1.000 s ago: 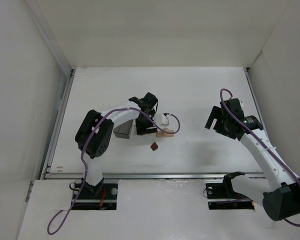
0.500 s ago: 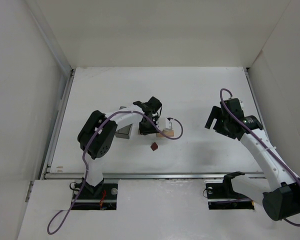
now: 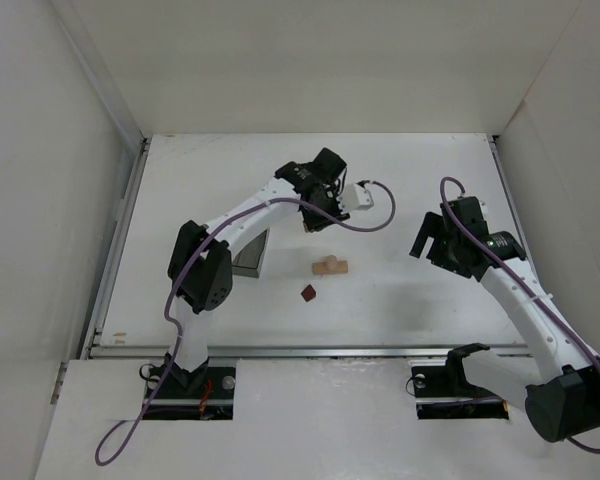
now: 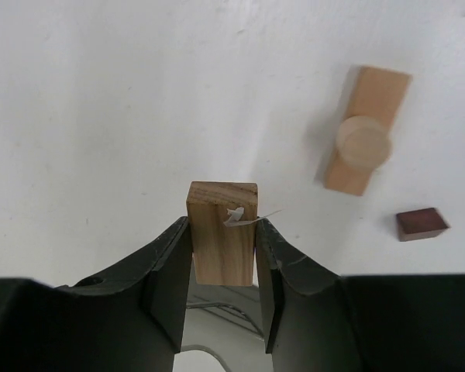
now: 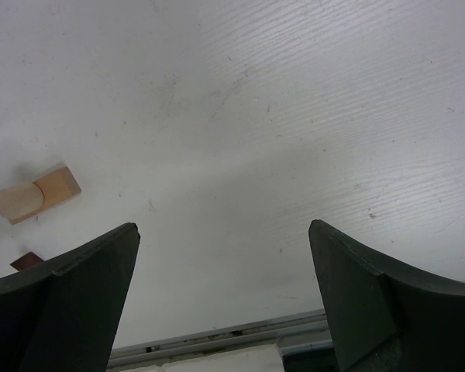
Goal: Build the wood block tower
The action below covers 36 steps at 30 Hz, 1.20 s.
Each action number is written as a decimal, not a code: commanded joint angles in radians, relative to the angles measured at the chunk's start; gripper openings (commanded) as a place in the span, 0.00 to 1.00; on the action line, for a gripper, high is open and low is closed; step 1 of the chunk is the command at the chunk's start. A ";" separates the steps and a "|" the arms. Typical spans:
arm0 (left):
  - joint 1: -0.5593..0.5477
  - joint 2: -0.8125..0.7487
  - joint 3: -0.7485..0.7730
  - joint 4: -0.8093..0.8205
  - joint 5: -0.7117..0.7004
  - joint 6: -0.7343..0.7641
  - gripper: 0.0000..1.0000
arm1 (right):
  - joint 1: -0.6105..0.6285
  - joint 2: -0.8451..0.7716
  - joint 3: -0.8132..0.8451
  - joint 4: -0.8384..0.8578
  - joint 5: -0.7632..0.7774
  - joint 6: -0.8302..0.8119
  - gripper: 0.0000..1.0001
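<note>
My left gripper (image 3: 317, 216) is shut on a small tan wood block (image 4: 222, 232) and holds it above the table, behind the other pieces. A pale tan plank (image 3: 331, 266) lies flat on the table with a small round tan piece (image 4: 363, 142) on top of it. The plank also shows in the left wrist view (image 4: 374, 93). A dark red-brown cube (image 3: 308, 292) lies just in front of the plank on its left, and shows in the left wrist view (image 4: 420, 223). My right gripper (image 3: 427, 240) is open and empty, well to the right of the plank (image 5: 60, 186).
A dark grey see-through bin (image 3: 248, 258) stands left of the plank, under the left arm's forearm. White walls close the table on the left, back and right. A metal rail (image 3: 310, 350) runs along the near edge.
My left gripper has lifted away from beside the plank and swung towards the back right, with the tan block in it. The right arm has not moved.
</note>
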 commanded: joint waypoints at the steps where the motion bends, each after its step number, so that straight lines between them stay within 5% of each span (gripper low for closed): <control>1: -0.085 -0.014 0.044 -0.141 0.021 -0.053 0.00 | 0.001 -0.027 0.028 0.030 -0.002 -0.012 0.96; 13: -0.182 0.074 0.067 -0.161 -0.012 -0.096 0.00 | 0.001 -0.058 0.028 0.030 0.007 -0.012 0.96; 36: -0.201 0.133 0.110 -0.143 0.021 -0.098 0.00 | 0.001 -0.058 0.028 0.030 0.007 -0.012 0.96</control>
